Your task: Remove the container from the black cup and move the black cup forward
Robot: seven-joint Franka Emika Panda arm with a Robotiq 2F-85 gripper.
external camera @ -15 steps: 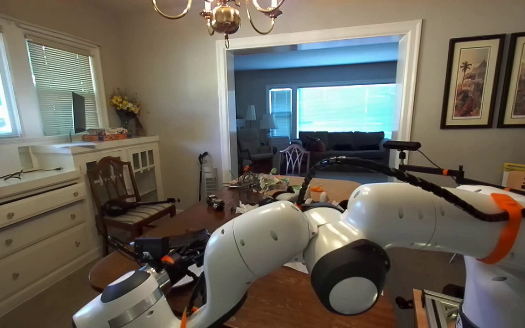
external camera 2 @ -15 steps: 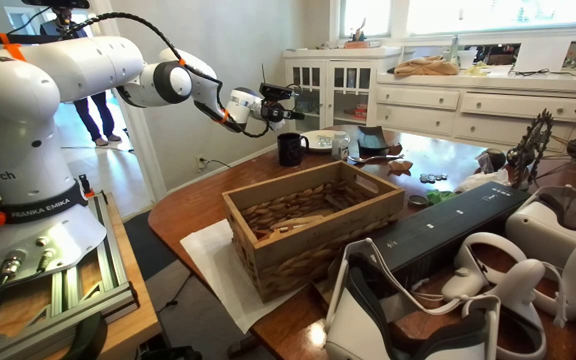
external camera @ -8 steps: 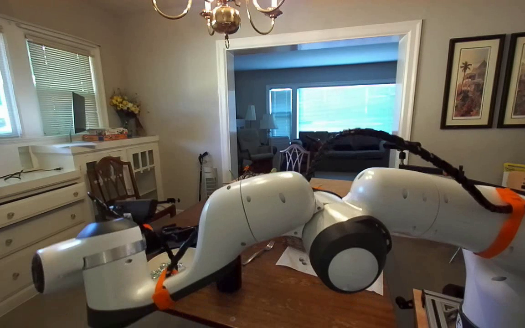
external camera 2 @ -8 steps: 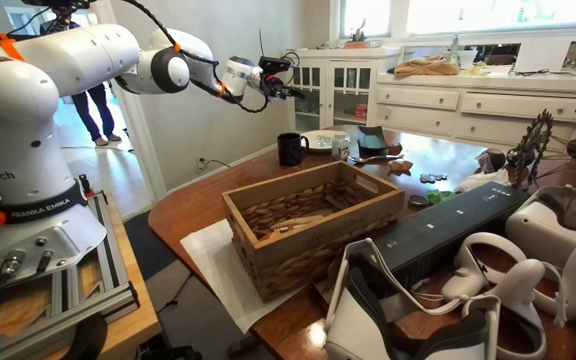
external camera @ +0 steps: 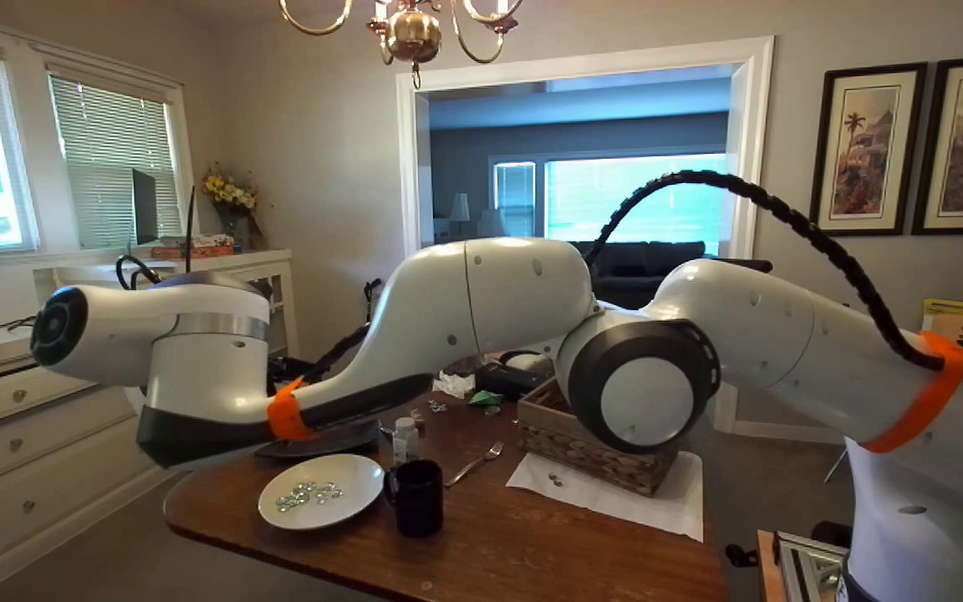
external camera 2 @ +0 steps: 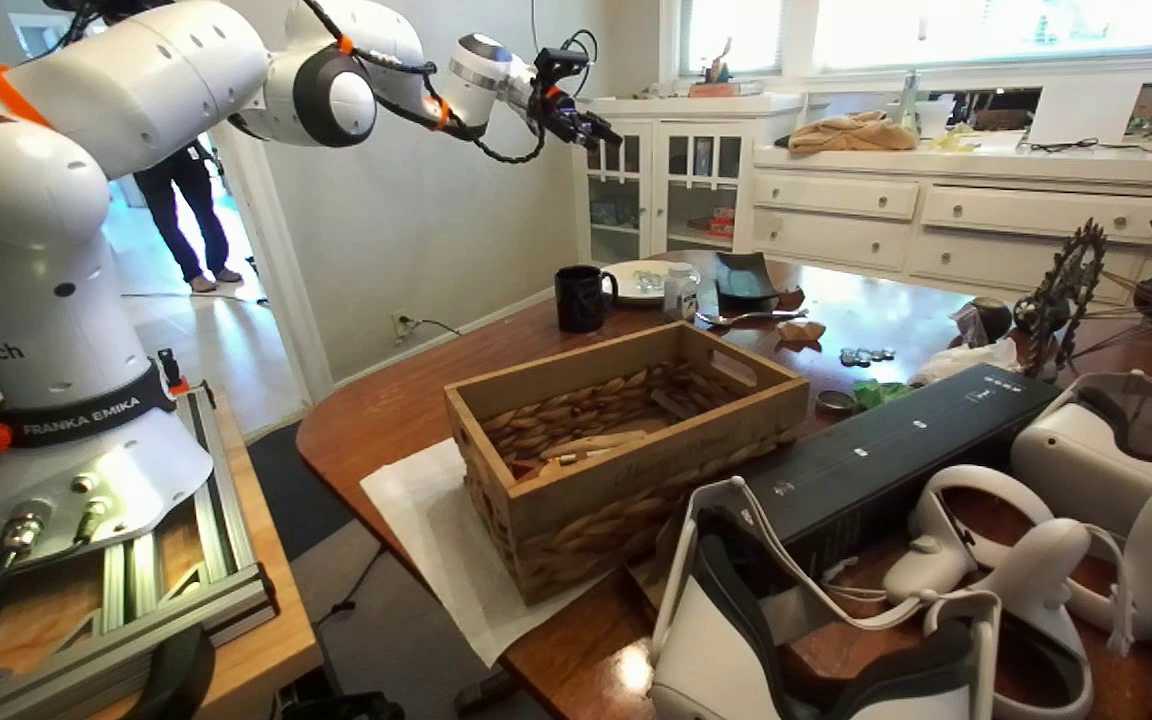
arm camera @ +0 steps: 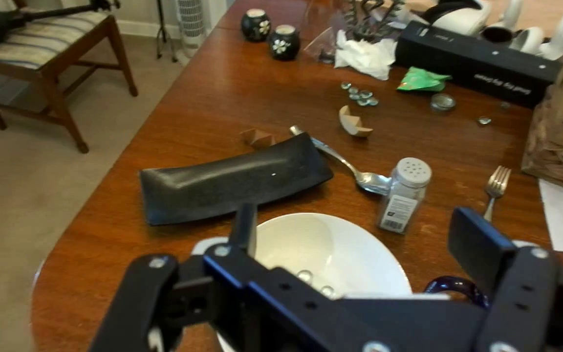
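Observation:
The black cup (external camera: 420,506) stands upright on the table with its handle towards the white plate (external camera: 356,483). The cup also shows in an exterior view (external camera 2: 578,300); in the wrist view only its handle (arm camera: 460,284) shows beyond the finger. A clear container with a white perforated lid (arm camera: 402,198) stands upright on the table beside the plate, apart from the cup; it also shows in both exterior views (external camera: 405,438) (external camera 2: 681,290). My gripper (arm camera: 362,234) is open with nothing between its fingers. In an exterior view it (external camera 2: 598,132) hangs in the air above the cup and plate.
A long black dish (arm camera: 232,181), a spoon (arm camera: 374,183) and a fork (arm camera: 496,186) lie near the container. A wicker basket (external camera 2: 636,480) stands on white paper towards the robot. A black box (external camera 2: 896,450) and white headsets (external camera 2: 736,630) lie past it.
The arm and gripper have risen well above the table. The plate and cup, earlier hidden behind the arm in an exterior view, now show. The cup and container have not moved.

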